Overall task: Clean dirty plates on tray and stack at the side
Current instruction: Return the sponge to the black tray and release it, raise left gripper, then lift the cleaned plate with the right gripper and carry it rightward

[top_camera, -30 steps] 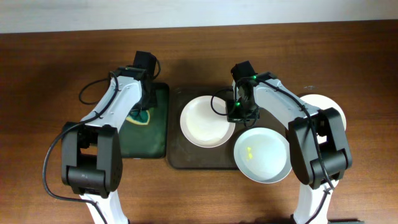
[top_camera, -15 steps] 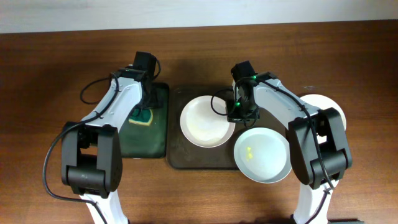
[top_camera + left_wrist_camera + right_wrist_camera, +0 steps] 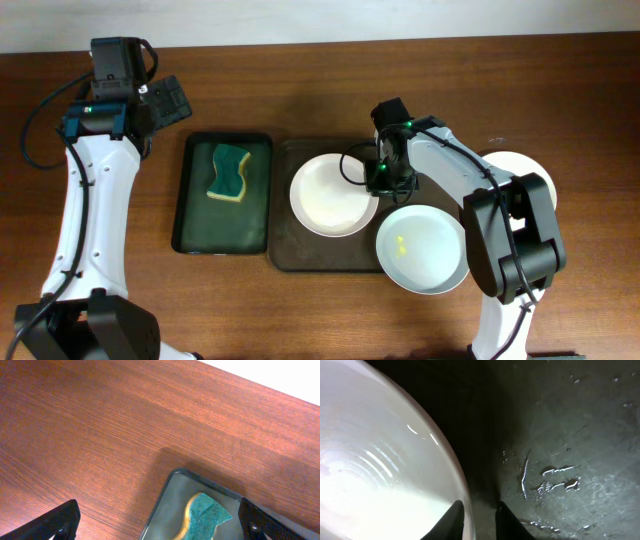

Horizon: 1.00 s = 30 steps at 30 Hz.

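Three white plates show in the overhead view. A clean-looking plate [image 3: 330,195] lies on the dark brown tray [image 3: 300,255]. A plate with a yellow smudge [image 3: 422,250] overhangs the tray's front right corner. A third plate [image 3: 512,163] rests on the table to the right, partly hidden by the arm. My right gripper [image 3: 385,180] is low over the tray at the middle plate's right rim. Its fingers [image 3: 456,516] straddle that plate's [image 3: 370,460] rim, slightly parted, with a gap on the outer side. My left gripper [image 3: 168,100] hangs wide open and empty over the bare table at the far left.
A narrow black tray [image 3: 190,225] with a greenish bottom lies left of the brown tray and holds a green and yellow sponge [image 3: 229,172]. The sponge [image 3: 205,517] and this tray's corner [image 3: 167,491] appear below my left fingers. The brown tray's bottom [image 3: 570,435] is wet.
My left arm has let go of the sponge on the black tray and swung up to the far left with its jaws wide open. My right jaws have parted a little at the plate's rim.
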{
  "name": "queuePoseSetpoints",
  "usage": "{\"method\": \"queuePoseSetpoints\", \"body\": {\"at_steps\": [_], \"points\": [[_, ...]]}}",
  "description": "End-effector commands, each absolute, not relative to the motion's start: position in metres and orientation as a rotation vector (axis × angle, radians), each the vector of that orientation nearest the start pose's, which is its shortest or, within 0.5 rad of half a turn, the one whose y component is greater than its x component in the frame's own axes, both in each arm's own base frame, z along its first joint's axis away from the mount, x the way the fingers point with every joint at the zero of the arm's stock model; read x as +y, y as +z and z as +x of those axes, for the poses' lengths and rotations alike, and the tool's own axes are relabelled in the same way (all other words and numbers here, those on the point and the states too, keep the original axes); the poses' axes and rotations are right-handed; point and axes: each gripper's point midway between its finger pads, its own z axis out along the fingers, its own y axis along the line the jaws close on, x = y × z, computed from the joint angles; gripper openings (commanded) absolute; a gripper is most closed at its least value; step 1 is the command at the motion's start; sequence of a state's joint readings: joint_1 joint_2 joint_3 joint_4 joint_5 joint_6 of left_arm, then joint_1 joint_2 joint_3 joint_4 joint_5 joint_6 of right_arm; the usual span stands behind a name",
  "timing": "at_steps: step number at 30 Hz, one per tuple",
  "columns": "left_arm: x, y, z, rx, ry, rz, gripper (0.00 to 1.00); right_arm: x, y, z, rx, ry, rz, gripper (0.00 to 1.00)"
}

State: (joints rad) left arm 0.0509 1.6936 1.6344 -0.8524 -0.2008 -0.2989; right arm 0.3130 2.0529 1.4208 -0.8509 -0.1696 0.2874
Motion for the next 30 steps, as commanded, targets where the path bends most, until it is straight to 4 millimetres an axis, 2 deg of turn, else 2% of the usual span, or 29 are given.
{"method": "queuePoseSetpoints", "body": {"at_steps": [1, 3, 5, 8, 11, 16, 18, 23, 27, 28, 30], "points": [[0.057, 0.227, 0.447, 2.415, 0.145, -0.511, 0.99, 0.146, 0.001, 0.366, 3.108, 0.236, -0.049, 0.04], [0.057, 0.227, 0.447, 2.415, 0.145, -0.511, 0.99, 0.147, 0.003, 0.366, 3.112, 0.249, -0.047, 0.04], [0.057, 0.227, 0.447, 2.415, 0.145, -0.511, 1.0, 0.143, 0.018, 0.37, 3.12, 0.245, -0.027, 0.04], [0.057, 0.227, 0.447, 2.415, 0.145, -0.511, 1.0, 0.142, 0.063, 0.381, 3.102, 0.25, -0.011, 0.04], [0.057, 0.227, 0.447, 2.416, 0.144, -0.51, 0.99, 0.145, 0.1, 0.391, 3.054, 0.268, -0.017, 0.04], [0.057, 0.227, 0.447, 2.415, 0.144, -0.51, 0.99, 0.159, 0.14, 0.397, 3.002, 0.29, -0.062, 0.04], [0.057, 0.227, 0.447, 2.415, 0.144, -0.51, 0.99, 0.171, 0.146, 0.397, 2.982, 0.302, -0.1, 0.04], [0.057, 0.227, 0.447, 2.415, 0.144, -0.51, 0.99, 0.229, 0.151, 0.387, 2.917, 0.324, -0.21, 0.04], [0.057, 0.227, 0.447, 2.416, 0.144, -0.51, 0.99, 0.296, 0.159, 0.376, 2.801, 0.413, -0.348, 0.04], [0.057, 0.227, 0.447, 2.416, 0.144, -0.51, 0.99, 0.308, 0.16, 0.375, 2.76, 0.373, -0.362, 0.04], [0.057, 0.227, 0.447, 2.416, 0.144, -0.51, 0.99, 0.319, 0.164, 0.375, 2.687, 0.263, -0.38, 0.04]]}}
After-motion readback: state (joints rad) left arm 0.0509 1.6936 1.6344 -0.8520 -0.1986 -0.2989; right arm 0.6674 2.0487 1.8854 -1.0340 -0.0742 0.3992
